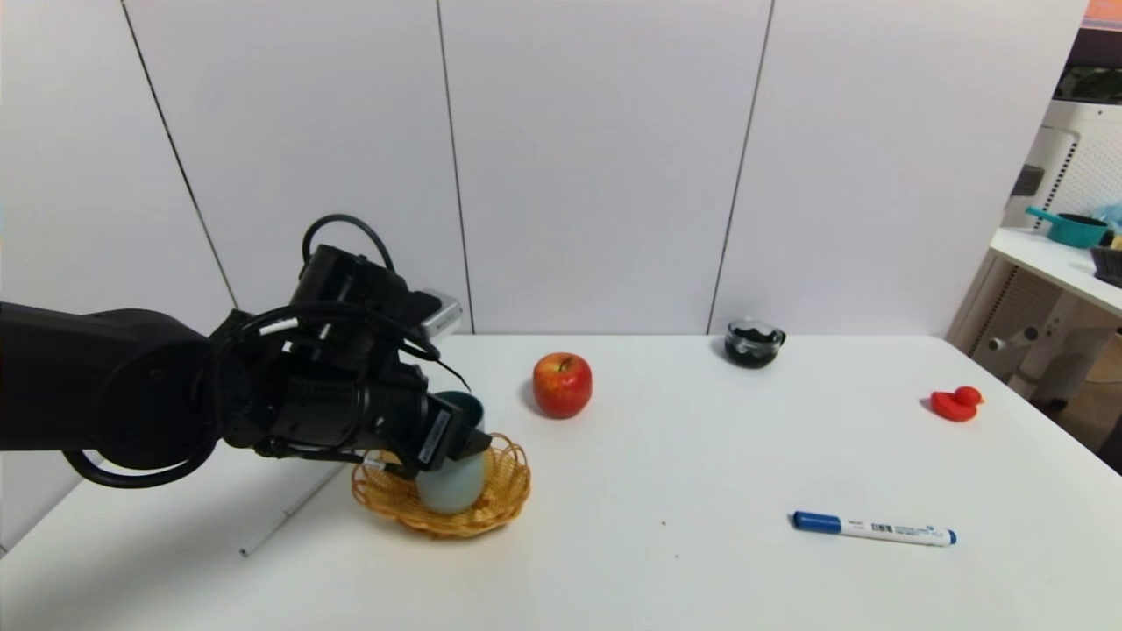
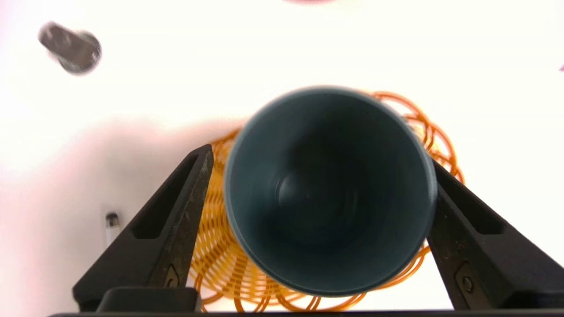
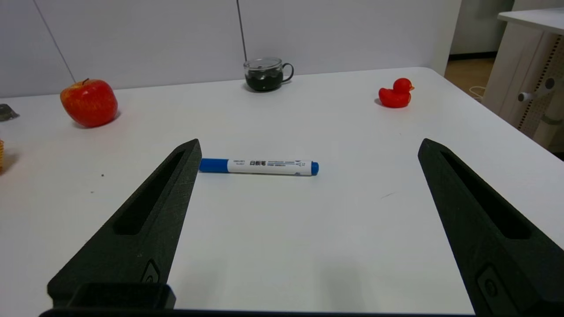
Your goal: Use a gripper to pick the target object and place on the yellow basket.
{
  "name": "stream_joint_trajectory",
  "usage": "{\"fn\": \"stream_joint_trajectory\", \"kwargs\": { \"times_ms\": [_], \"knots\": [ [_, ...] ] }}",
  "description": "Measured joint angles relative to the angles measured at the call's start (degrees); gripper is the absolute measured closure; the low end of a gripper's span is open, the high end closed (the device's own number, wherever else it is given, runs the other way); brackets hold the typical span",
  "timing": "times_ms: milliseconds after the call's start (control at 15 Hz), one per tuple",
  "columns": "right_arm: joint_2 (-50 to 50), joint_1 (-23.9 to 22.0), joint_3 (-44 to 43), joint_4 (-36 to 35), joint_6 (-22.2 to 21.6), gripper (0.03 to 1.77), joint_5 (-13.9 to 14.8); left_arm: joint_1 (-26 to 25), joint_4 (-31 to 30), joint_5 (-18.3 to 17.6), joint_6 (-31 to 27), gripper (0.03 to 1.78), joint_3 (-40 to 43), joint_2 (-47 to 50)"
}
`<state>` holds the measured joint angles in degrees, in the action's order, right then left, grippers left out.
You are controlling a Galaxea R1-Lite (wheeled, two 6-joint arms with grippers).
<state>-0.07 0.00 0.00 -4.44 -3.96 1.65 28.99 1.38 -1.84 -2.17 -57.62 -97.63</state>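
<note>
The pale blue-green cup (image 1: 451,486) stands upright in the yellow basket (image 1: 507,491) on the left of the table. From above, the left wrist view looks into the cup's (image 2: 330,193) dark teal inside, with the basket (image 2: 211,246) weave under it. My left gripper (image 1: 469,434) straddles the cup's upper part and is open. One finger (image 2: 185,207) stands apart from the cup wall with basket showing in the gap. The other finger (image 2: 462,220) lies close against the rim. My right gripper (image 3: 308,145) hovers open over bare table, out of the head view.
A red apple (image 1: 562,384) sits just behind the basket. Farther right are a small black glass cup (image 1: 754,342), a red duck (image 1: 955,403) and a blue-capped marker (image 1: 874,528). A thin white stick (image 1: 289,517) lies left of the basket.
</note>
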Motion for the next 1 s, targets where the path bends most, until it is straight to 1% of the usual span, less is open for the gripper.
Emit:
{"fn": "stream_joint_trajectory", "kwargs": {
  "times_ms": [200, 600, 800, 1000],
  "knots": [
    [0.00, 0.00, 0.00, 0.00, 0.02, 0.10, -0.02, -0.09, -3.58, 0.09, -0.02, 0.24, -1.33, 1.72],
    [0.00, 0.00, 0.00, 0.00, -0.05, 0.10, 0.00, -0.18, -3.88, 0.55, -0.39, 0.17, -9.63, 6.55],
    [0.00, 0.00, 0.00, 0.00, -0.02, 0.10, 0.02, -2.23, -3.90, 4.14, -0.83, 0.15, -12.63, 9.68],
    [0.00, 0.00, 0.00, -0.02, -0.02, 0.10, 0.00, -6.73, -3.33, 7.62, -1.85, 0.14, -13.15, 14.95]
  ]
}}
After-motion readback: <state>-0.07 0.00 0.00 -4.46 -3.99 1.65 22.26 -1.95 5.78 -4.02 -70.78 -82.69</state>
